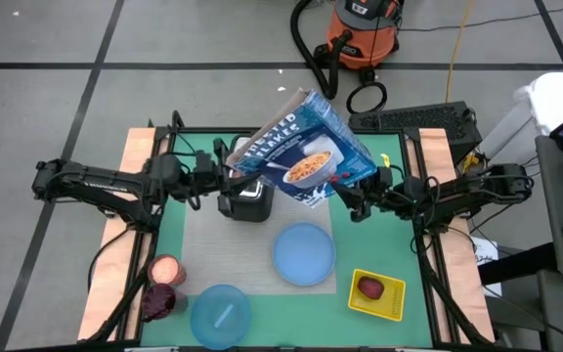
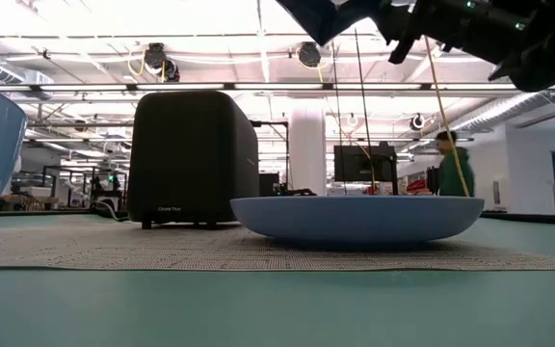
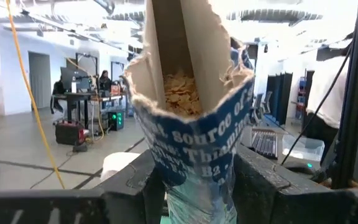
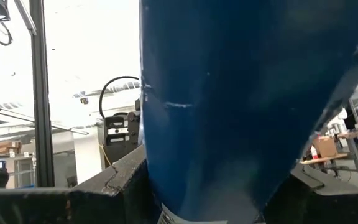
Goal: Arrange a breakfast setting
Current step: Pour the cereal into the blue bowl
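The blue cereal box (image 1: 306, 147) hangs tilted in the air above the black-and-silver toaster (image 1: 247, 200), held from both sides. My left gripper (image 1: 233, 181) is shut on its left, torn-open end, where flakes (image 3: 182, 93) show inside. My right gripper (image 1: 348, 189) is shut on its right end. On the grey mat (image 1: 233, 244) lies the light-blue plate (image 1: 304, 252). Near the front edge stand the light-blue bowl (image 1: 220, 315), a round pink item (image 1: 164, 269) and a dark red fruit (image 1: 159, 301). My left gripper pinches the box's two broad faces between its fingers, just below the torn-open end (image 3: 191, 168). It comes level from the table's left. The cardboard is creased in there. The box is lifted clear. My right gripper pinches the box's closed end (image 4: 210, 186) between its two fingers (image 4: 114, 180). It comes from the table's right, slanting upward. The box rises tilted from the hold, clear of the table.
A yellow square tray (image 1: 391, 303) with a red item (image 1: 369, 287) sits at the front right. The toaster stands under the box's left end. In the low view the plate (image 2: 355, 217) lies ahead of the toaster (image 2: 193, 159). A person (image 2: 448, 164) walks in the room behind.
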Controlling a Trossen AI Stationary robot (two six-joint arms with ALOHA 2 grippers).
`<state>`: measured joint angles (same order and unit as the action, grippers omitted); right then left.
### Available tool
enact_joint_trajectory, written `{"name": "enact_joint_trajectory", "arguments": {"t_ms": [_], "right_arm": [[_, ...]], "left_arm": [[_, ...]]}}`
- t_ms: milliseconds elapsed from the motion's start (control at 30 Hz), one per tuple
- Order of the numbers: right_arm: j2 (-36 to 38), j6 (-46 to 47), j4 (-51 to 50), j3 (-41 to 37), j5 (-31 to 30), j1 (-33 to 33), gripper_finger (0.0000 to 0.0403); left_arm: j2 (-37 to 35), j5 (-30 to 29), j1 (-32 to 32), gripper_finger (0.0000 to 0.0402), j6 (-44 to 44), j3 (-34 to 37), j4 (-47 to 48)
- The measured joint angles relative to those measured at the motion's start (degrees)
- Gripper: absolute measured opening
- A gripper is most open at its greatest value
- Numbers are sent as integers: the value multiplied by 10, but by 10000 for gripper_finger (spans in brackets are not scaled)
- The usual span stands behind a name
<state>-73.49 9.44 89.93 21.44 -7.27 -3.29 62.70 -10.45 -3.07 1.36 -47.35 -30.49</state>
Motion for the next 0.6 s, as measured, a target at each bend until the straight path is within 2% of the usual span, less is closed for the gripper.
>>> {"name": "enact_joint_trajectory", "arguments": {"t_ms": [600], "right_arm": [[0,-27,1,34,-5,0,221]], "left_arm": [[0,-1,12,154,20,0,-98]]}}
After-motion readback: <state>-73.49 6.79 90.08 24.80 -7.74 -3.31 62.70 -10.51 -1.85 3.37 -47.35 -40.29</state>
